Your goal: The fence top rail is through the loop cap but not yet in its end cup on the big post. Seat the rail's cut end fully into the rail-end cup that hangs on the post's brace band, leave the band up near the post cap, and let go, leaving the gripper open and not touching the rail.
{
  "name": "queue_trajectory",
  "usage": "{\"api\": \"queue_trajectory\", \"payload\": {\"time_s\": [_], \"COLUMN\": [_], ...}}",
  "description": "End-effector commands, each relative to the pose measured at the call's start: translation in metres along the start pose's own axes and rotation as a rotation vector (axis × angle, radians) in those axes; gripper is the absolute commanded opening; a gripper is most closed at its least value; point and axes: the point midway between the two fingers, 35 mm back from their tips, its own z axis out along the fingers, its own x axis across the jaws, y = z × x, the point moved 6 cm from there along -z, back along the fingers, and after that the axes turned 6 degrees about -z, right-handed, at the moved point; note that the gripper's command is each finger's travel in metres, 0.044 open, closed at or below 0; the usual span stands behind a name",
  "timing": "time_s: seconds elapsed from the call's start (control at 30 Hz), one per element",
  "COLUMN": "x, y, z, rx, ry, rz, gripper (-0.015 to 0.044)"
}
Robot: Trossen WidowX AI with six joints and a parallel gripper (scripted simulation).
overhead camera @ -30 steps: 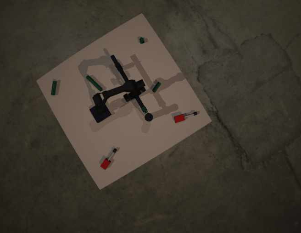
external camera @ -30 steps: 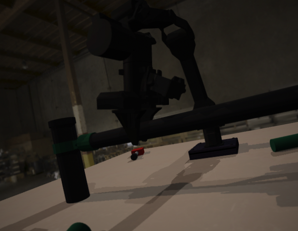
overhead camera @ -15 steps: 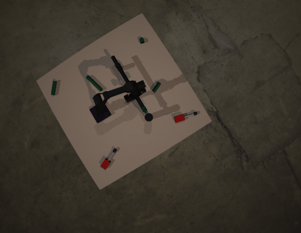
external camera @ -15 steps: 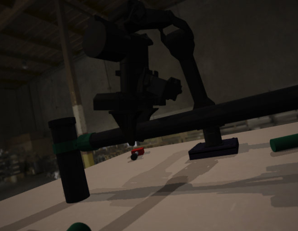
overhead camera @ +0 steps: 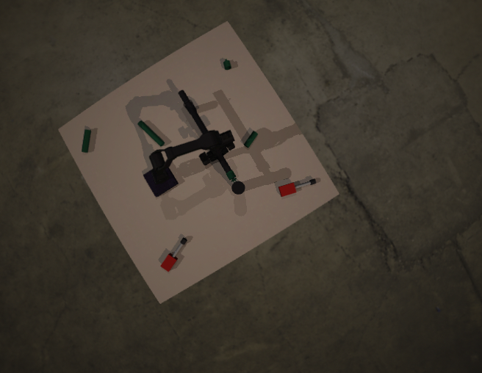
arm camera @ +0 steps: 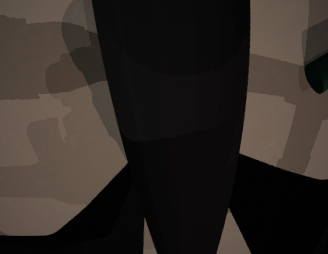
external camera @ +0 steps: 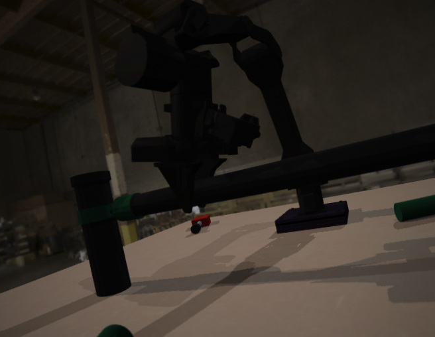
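Note:
The black top rail (overhead camera: 197,120) (external camera: 283,174) (arm camera: 175,125) runs level above the board. Its near end meets the green rail-end cup (overhead camera: 230,175) (external camera: 123,207); how deep it sits inside, I cannot tell. The cup hangs on the green brace band (external camera: 91,214), which sits high on the big black post (overhead camera: 237,187) (external camera: 101,249), a little below the post cap (external camera: 90,178). My gripper (overhead camera: 212,153) (external camera: 187,199) comes down from above and is shut on the rail a short way back from the cup. The loop cap is not clear to see.
The arm's dark base (overhead camera: 160,182) (external camera: 311,217) stands beside the rail. Green cylinders (overhead camera: 86,140) (overhead camera: 150,133) (overhead camera: 250,139) (external camera: 417,206) (arm camera: 321,71) lie on the board, with a small green piece (overhead camera: 227,64) at the far edge. Two red-handled tools (overhead camera: 287,189) (overhead camera: 168,262) (external camera: 201,221) lie near the edges.

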Motion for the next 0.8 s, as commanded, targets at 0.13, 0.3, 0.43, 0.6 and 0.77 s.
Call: {"api": "queue_trajectory", "payload": {"time_s": [0.13,0.3,0.43,0.6,0.77], "x": [-0.0001,0.0003,0.0004,0.0004,0.0004], "y": [-0.0083,-0.0106,-0.0052,-0.0052,-0.0052], "z": [-0.0024,-0.0022,0.0005,0.0005,0.0005], "rx": [0.013,0.014,0.000,0.000,0.000], "ry": [-0.006,-0.006,0.000,0.000,0.000], "rz": [0.001,0.001,0.000,0.000,0.000], "gripper": [0.0000,0.0000,0.0000,0.0000,0.0105]}}
